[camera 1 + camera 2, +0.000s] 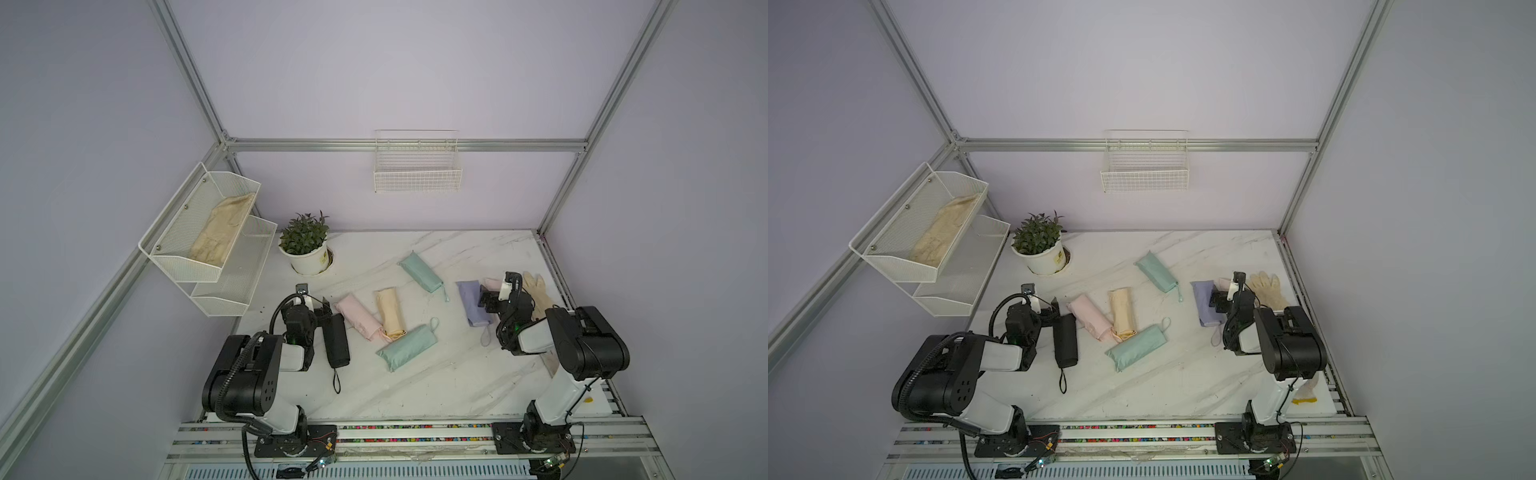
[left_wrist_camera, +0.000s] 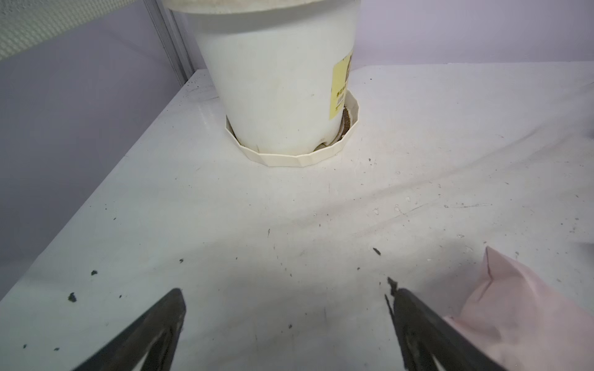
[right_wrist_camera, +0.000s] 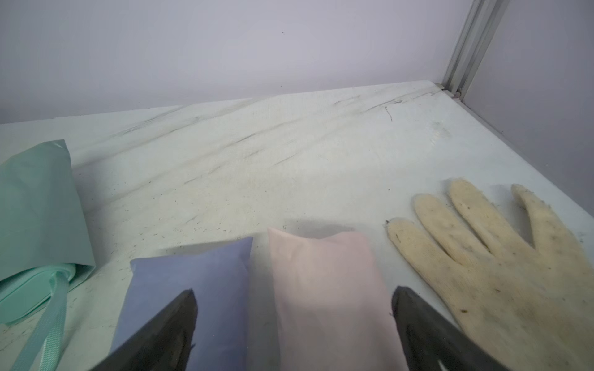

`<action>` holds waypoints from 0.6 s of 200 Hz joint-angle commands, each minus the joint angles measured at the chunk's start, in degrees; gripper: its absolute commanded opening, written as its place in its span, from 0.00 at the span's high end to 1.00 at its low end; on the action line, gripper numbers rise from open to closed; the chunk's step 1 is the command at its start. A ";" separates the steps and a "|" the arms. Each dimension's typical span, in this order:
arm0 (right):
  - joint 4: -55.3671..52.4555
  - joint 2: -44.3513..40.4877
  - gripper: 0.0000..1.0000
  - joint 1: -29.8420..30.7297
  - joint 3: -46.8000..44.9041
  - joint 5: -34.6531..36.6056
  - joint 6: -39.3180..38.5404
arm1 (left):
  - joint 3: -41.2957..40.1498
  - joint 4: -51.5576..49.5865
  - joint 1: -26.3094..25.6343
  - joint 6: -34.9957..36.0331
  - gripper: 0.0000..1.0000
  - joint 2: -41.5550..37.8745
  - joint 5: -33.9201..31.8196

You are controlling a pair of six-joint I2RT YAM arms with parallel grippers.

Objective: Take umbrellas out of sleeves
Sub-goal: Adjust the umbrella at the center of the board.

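Several soft oblong sleeves (image 1: 406,347) (smooth fabric)

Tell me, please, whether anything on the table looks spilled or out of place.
Dark soil crumbs lie scattered over the table in front of the plant pot, and more soil sits in its saucer. A soiled cream glove lies beside the pink sleeve.

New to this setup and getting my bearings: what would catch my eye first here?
Pastel colours strewn across the marble table: a pink sleeve, yellow sleeve and near mint sleeve, with a black umbrella by the left arm. At the far left stands a potted plant; the open right gripper hovers over a lilac sleeve beside a cream glove.
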 commanded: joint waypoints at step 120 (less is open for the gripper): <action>5.48 0.28 0.03 -0.12 0.48 -0.51 -1.51 | 3.28 3.55 -0.19 1.53 0.00 0.52 -0.72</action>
